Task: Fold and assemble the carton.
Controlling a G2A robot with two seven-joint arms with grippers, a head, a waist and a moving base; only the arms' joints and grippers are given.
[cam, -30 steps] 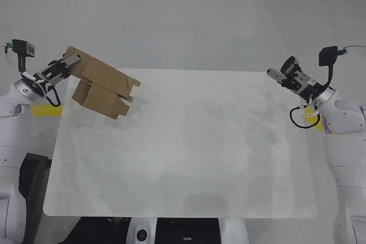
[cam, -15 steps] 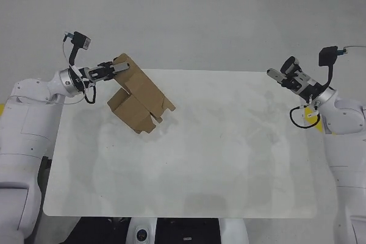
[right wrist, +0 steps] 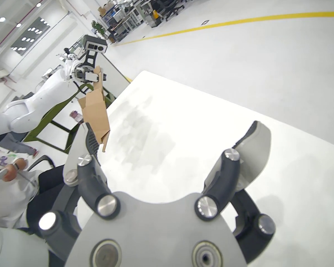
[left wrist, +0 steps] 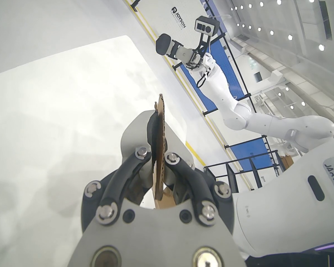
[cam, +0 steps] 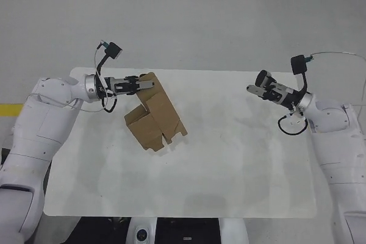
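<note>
A brown cardboard carton [cam: 154, 116], partly unfolded with loose flaps, hangs over the far left part of the white table [cam: 232, 177]. My left gripper [cam: 145, 84] is shut on its upper edge; the left wrist view shows the cardboard edge [left wrist: 160, 140] pinched between the two pads. In the right wrist view the carton [right wrist: 96, 113] hangs far off below the left gripper [right wrist: 96, 76]. My right gripper [cam: 256, 89] stands open over the table's far right corner, with nothing between its fingers [right wrist: 254, 137].
The white table's far edge [cam: 201, 71] lies just behind both grippers. A person sits off the table's side in the right wrist view, touching nothing of the task.
My left arm has carried the carton rightward from the table's far left corner to further in over the table. The right arm has shifted a little to the left.
</note>
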